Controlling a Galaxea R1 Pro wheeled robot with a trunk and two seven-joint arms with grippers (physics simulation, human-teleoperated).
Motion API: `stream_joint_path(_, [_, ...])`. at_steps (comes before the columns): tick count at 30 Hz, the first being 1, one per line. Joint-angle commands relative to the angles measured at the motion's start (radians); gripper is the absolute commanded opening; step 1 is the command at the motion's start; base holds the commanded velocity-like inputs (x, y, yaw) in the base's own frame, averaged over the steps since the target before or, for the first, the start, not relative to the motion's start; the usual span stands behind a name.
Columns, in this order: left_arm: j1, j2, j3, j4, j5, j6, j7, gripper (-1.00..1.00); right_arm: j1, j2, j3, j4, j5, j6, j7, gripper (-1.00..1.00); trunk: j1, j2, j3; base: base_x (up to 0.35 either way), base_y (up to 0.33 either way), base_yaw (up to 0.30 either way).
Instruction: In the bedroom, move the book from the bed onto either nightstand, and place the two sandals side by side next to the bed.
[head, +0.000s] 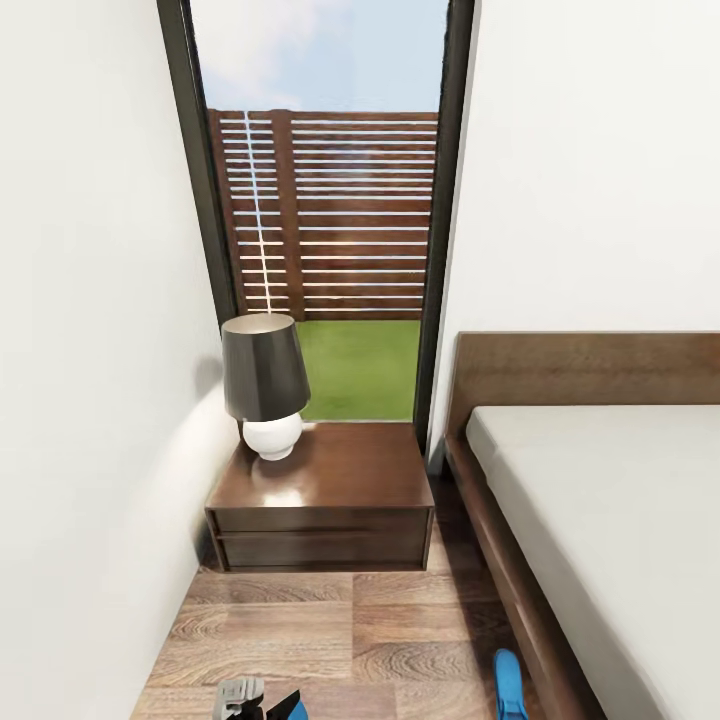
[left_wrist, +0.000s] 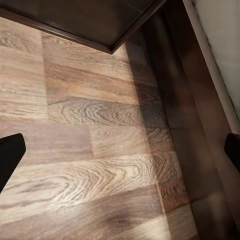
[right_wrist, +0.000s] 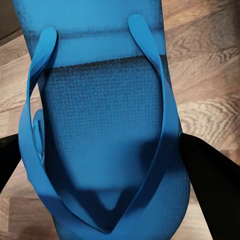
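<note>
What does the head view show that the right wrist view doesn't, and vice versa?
Head view: dark-shaded lamp with white round base on the dark brown wooden nightstand, tall window, dark-framed bed with grey mattress. Right wrist view: bright blue flip-flop close up with its V-shaped strap, dark gripper fingers flanking the sole. Both: light wood-plank floor and a blue sandal; whether it's the same one, can't tell.

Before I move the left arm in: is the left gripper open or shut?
Open. The left gripper shows its dark fingertips far apart, with only bare wood floor between them.
</note>
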Motion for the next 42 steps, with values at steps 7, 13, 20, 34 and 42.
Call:
stream_joint_path(7, [-0.003,-0.001,-0.001,-0.028,-0.001,0.005,0.021,1.0,-0.001,0.003,-0.007,0.0,0.009,-0.004,0.006,-1.0,0.0,0.0,-0.001,0.0,0.0,0.0])
stream_joint_path(13, [-0.017,-0.007,-0.001,-0.269,-0.003,0.249,0.189,1.0,-0.001,0.006,-0.006,0.0,0.011,-0.005,0.006,-1.0,0.0,0.0,-0.001,0.0,0.0,0.0])
stream_joint_path(20, [-0.083,-0.052,-0.003,-0.54,-0.003,0.518,0.503,1.0,-0.001,0.007,-0.006,0.0,0.011,-0.005,0.006,-1.0,0.0,0.0,-0.001,0.0,0.0,0.0])
stream_joint_path(34, [-0.176,-0.147,-0.041,-0.363,-0.095,0.509,0.954,1.0,-0.001,0.008,-0.006,0.0,0.013,-0.008,0.004,-1.0,0.0,0.0,-0.001,0.0,0.0,0.0])
stream_joint_path(42, [-0.177,-0.157,-0.084,-0.246,-0.161,0.357,0.962,1.0,-0.001,0.008,-0.006,0.0,0.013,-0.008,0.004,-1.0,0.0,0.0,-0.001,0.0,0.0,0.0])
